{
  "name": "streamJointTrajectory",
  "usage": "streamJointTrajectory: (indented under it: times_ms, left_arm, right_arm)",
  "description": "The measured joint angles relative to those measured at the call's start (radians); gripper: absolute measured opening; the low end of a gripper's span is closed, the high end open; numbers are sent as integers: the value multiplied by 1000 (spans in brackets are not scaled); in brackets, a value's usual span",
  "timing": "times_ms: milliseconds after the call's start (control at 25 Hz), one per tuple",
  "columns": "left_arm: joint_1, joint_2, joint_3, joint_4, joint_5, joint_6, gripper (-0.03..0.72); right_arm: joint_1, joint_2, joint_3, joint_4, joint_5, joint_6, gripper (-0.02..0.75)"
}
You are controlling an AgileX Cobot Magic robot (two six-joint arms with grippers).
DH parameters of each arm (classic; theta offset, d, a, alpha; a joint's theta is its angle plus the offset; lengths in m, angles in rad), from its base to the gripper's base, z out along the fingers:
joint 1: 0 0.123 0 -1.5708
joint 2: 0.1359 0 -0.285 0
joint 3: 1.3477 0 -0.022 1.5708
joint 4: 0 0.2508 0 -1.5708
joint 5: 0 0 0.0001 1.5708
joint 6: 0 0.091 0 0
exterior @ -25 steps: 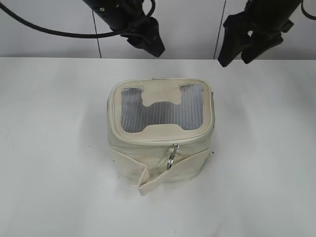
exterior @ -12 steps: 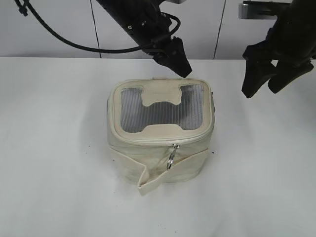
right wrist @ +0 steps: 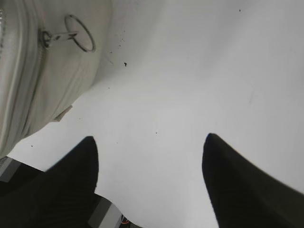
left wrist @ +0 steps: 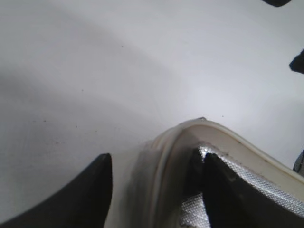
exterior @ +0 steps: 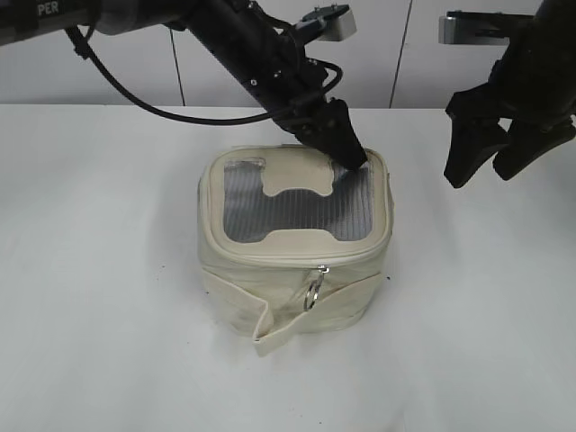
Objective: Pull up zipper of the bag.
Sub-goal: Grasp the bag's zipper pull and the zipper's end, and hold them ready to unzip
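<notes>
The cream-white bag (exterior: 292,270) stands mid-table, its grey mesh lid panel (exterior: 297,211) facing up. The zipper track (exterior: 270,259) runs round the lid rim. A silver slider (exterior: 319,268) with a ring pull (exterior: 312,293) hangs at the front. My left gripper (exterior: 353,155) is open at the lid's back right corner. In the left wrist view (left wrist: 154,164) it straddles the rim (left wrist: 164,152), with one finger (left wrist: 223,190) on the mesh. My right gripper (exterior: 490,166) is open and empty in the air to the right of the bag. Its wrist view (right wrist: 149,142) shows a ring pull (right wrist: 79,33) on the bag's side.
The white table (exterior: 99,270) spreads on all sides of the bag. The loose cream strap band (exterior: 306,319) wraps the bag's lower front and sticks out a little. A white wall with panel seams (exterior: 175,72) stands behind the table.
My left arm has swung down and to the right, from above the table's back to the lid's back right corner. My right gripper came lower and further right, then held almost still.
</notes>
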Motion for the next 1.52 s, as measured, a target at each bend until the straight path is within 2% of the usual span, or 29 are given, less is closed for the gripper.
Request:
streamJointTrajectory:
  times_ms: [80,160,200,320,360,600,720,920,1080,1520]
  left_arm:
    - [-7,10,-4,-3,6,0,454]
    - [-14,12,-5,-3,11,0,405]
    - [-16,12,-5,-3,12,0,361]
    - [-18,13,-5,9,11,-2,123]
    - [-18,14,-5,12,11,-2,86]
    - [-18,11,-6,35,10,-3,84]
    - [-18,0,-6,59,10,-4,84]
    - [-18,-18,-5,78,19,-4,84]
    - [-18,-19,-2,81,19,-4,84]
    - [-21,-126,174,60,-49,5,78]
  right_arm:
    - [0,0,0,9,0,0,534]
    - [0,0,0,18,0,0,534]
    - [0,0,0,26,0,-3,534]
    - [0,0,0,55,0,-29,524]
    - [0,0,0,69,0,-46,518]
    - [0,-1,75,129,-41,-107,496]
    - [0,-2,157,138,-129,-151,495]
    - [0,-2,261,249,-301,-307,494]
    - [0,-2,309,296,-377,-404,494]
    - [0,-38,392,303,-444,-426,464]
